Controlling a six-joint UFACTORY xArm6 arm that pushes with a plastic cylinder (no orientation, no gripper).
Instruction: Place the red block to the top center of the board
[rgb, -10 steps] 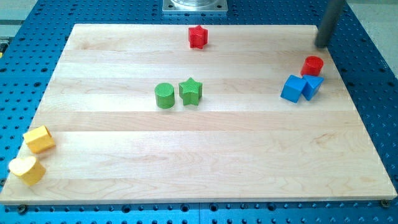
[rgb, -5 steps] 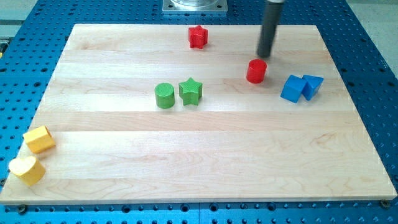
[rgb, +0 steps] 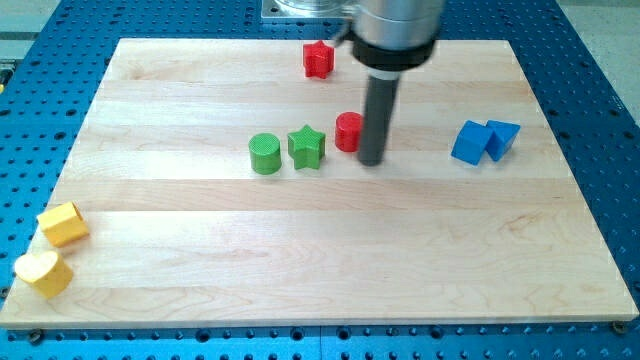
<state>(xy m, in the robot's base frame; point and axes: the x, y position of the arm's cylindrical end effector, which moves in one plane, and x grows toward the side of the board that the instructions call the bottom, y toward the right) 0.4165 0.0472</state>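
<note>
1. At the view's far left, near the bottom corner, sit two yellow blocks: a faceted one (rgb: 62, 223) and a heart-like one (rgb: 43, 272), well apart from everything else.
2. Mid-board stand a green cylinder (rgb: 265, 154) and a green star (rgb: 306, 146), side by side.
3. The red cylinder (rgb: 348, 131) sits just right of the green star, below the top centre. It looks small, light and rigid, likely to slide easily and roll off a glancing push; best pushed squarely from its lower side.
4. My tip (rgb: 371, 160) touches or nearly touches the cylinder's right side. No jaws exist.
5. A red star (rgb: 318, 59) occupies top centre.
6. Two blue blocks (rgb: 484, 140) lie right.
7. The wooden bench (rgb: 300, 260) is smooth and flat, with room.
</note>
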